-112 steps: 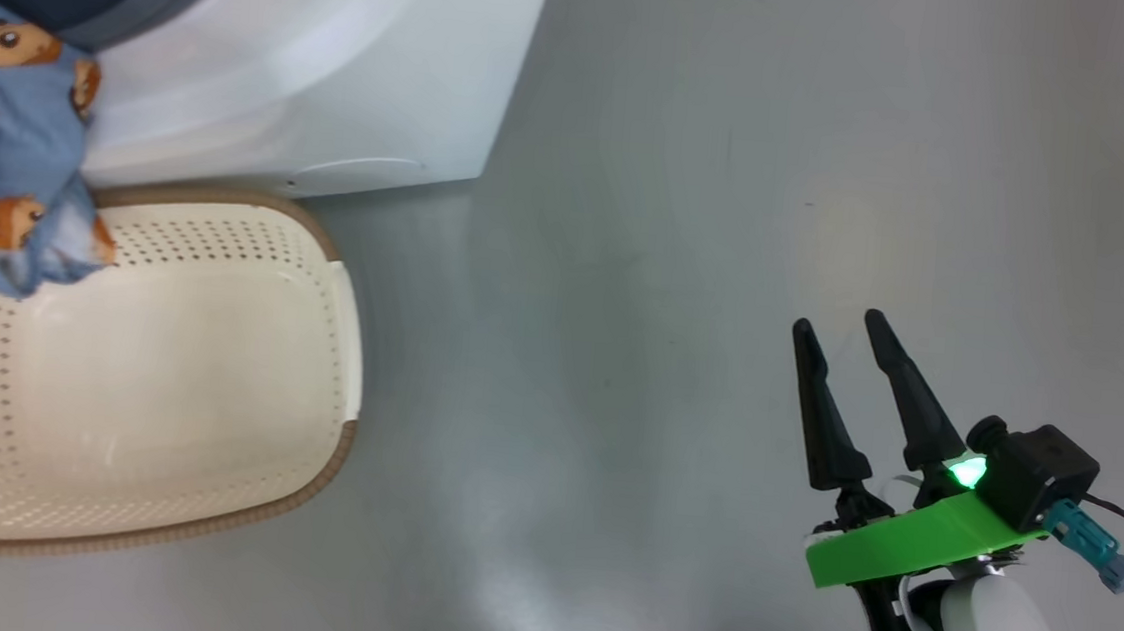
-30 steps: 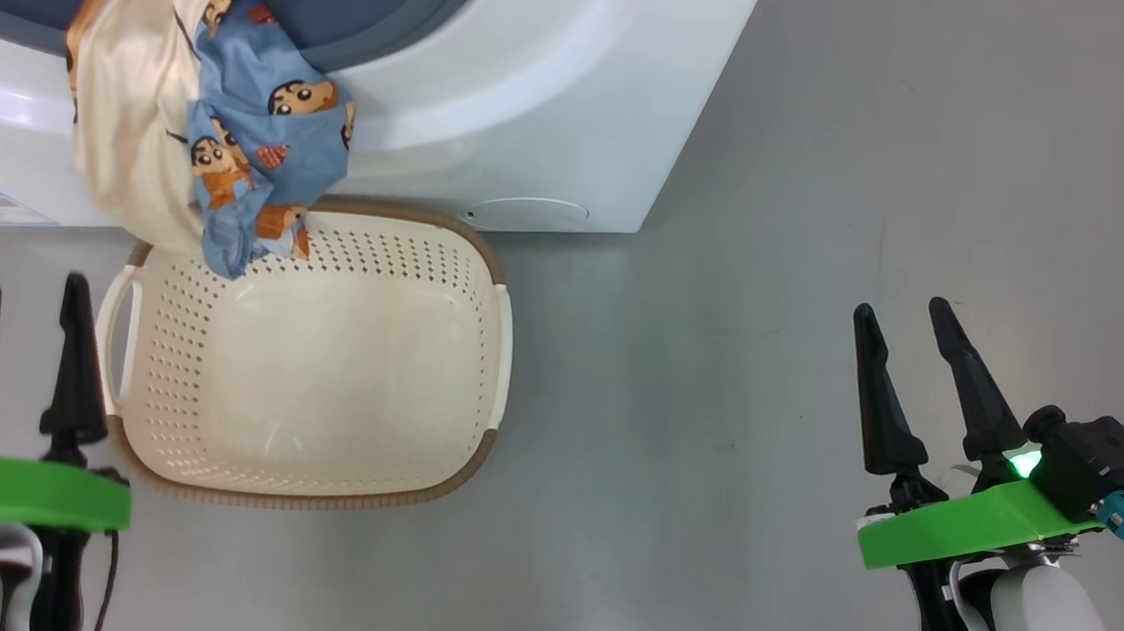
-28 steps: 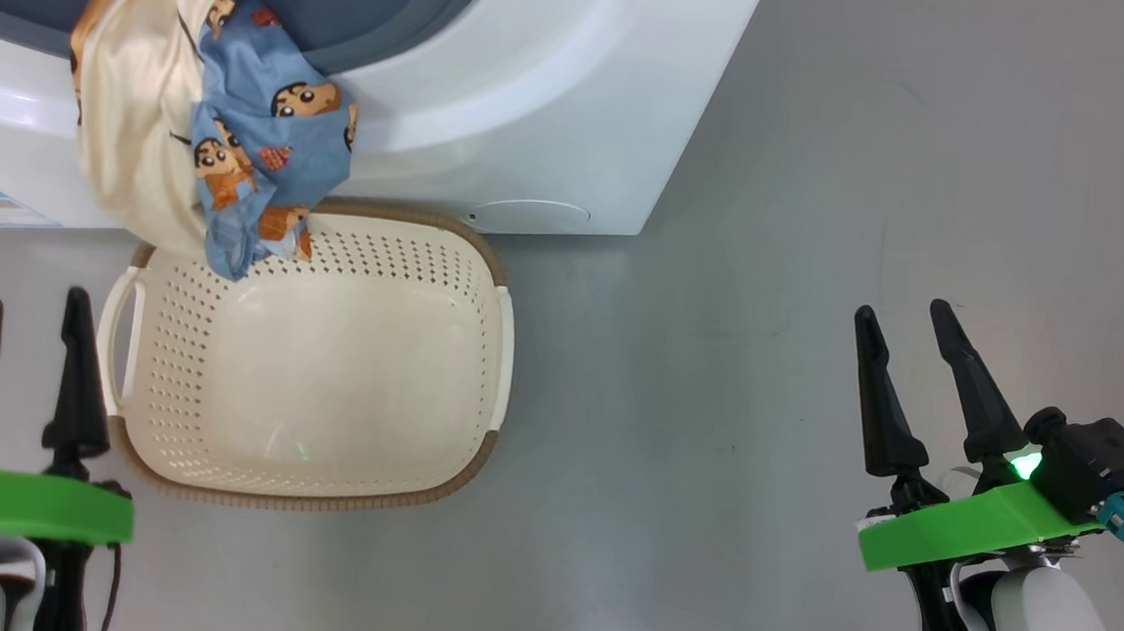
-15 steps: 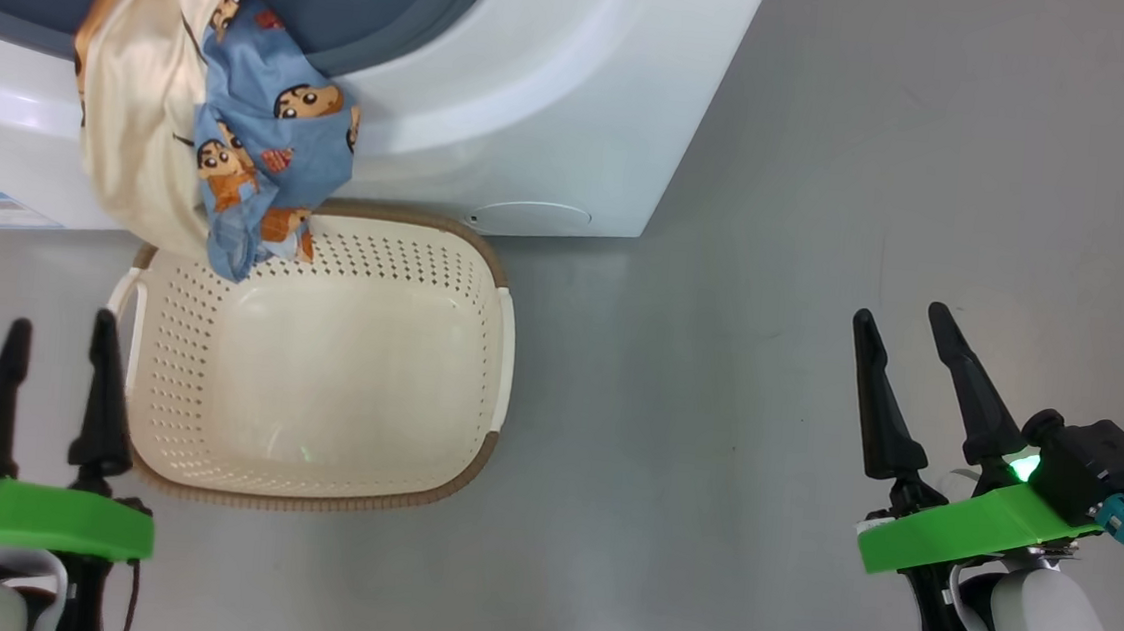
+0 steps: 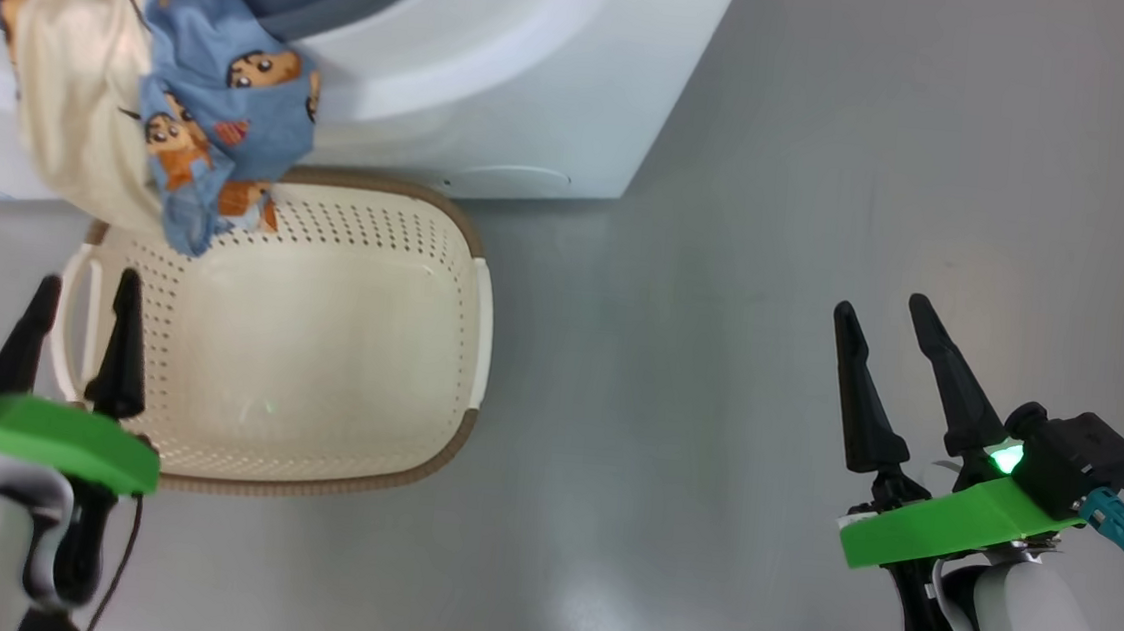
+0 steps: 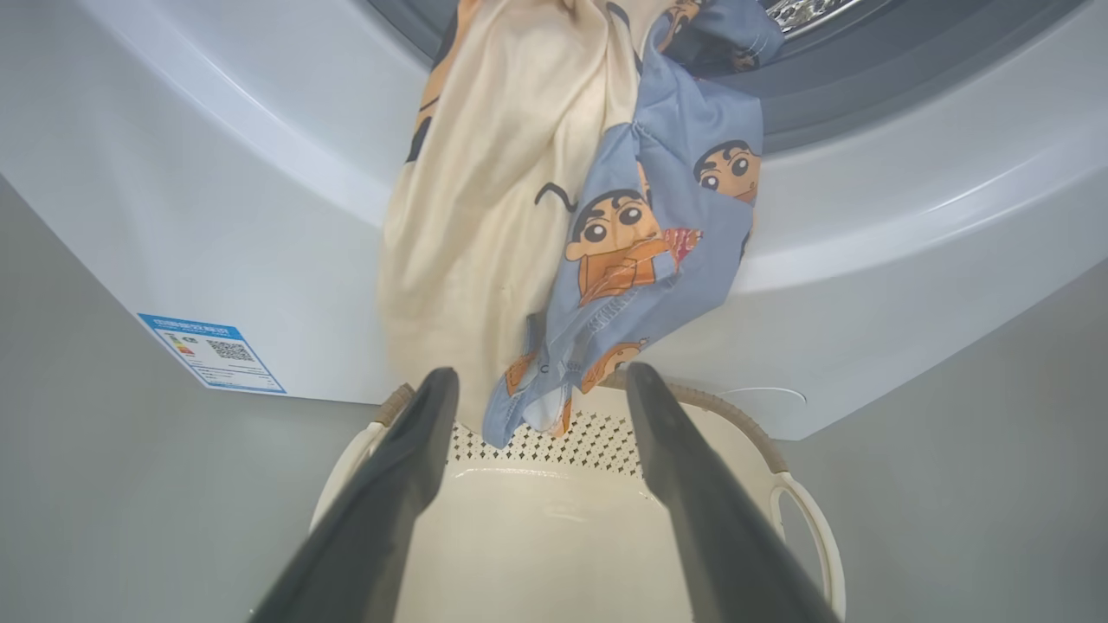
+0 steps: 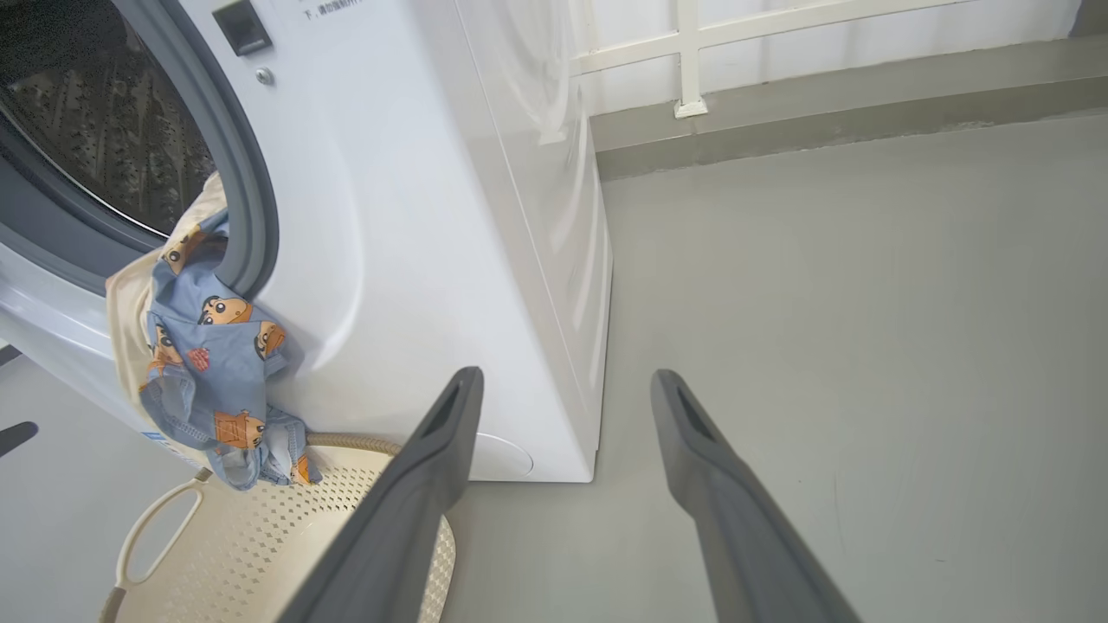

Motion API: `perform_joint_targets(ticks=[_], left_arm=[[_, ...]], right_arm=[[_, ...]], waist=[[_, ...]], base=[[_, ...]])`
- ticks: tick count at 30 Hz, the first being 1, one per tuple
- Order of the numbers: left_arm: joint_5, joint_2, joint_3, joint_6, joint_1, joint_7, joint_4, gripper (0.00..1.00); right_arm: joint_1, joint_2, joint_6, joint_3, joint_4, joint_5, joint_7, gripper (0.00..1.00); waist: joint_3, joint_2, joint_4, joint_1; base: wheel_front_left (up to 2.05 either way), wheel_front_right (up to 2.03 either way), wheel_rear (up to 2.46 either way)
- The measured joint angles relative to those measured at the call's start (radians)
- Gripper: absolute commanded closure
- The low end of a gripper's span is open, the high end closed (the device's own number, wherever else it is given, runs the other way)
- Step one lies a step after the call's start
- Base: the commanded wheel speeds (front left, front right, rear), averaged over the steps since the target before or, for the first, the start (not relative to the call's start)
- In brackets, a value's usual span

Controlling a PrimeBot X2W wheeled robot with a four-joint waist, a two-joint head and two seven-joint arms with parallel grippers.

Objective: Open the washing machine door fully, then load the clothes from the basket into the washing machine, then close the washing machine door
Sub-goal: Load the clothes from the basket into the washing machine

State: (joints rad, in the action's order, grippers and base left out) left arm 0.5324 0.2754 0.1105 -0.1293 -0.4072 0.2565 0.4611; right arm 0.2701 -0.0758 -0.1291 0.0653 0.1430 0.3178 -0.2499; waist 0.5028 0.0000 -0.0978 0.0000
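Head view: blue cartoon-print and cream clothes (image 5: 206,117) drape over the white front-loading washing machine (image 5: 501,70) opening's lip, ends dangling into the cream perforated plastic basket (image 5: 308,483) on the grey floor (image 5: 750,220). Left gripper (image 5: 90,276) at the basket's edge, right gripper (image 5: 879,302) well apart; both sets of fingers parted, holding nothing.

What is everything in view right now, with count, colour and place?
washing machine: one, white, on the floor behind the basket
drum: one, steel, inside the machine
blue garments: count unclear, blue with orange-brown cartoon figures, hanging from the drum opening down the machine's front
cream cloth: one, cream, hanging beside the blue garments
basket: one, cream with brown rim, on the floor against the machine, nothing on its bottom
label sticker: one, blue, low on the machine's front
floor: one, grey, all around
left claw: one, dark, open, at the basket's near left side
right claw: one, dark, open, above the floor right of the basket
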Motion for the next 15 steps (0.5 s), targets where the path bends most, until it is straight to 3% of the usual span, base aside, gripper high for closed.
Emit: perform_joint_targets(ticks=[15], left_arm=[[0.180,0.111,0.240,0.000,-0.305,-0.001,0.244,0.00]], right_arm=[[0.059,0.010,0.000,0.023,-0.028,-0.011,0.000,0.00]], waist=[[0.127,0.0000,-0.049,0.0000]], base=[[0.00,0.00,0.00]])
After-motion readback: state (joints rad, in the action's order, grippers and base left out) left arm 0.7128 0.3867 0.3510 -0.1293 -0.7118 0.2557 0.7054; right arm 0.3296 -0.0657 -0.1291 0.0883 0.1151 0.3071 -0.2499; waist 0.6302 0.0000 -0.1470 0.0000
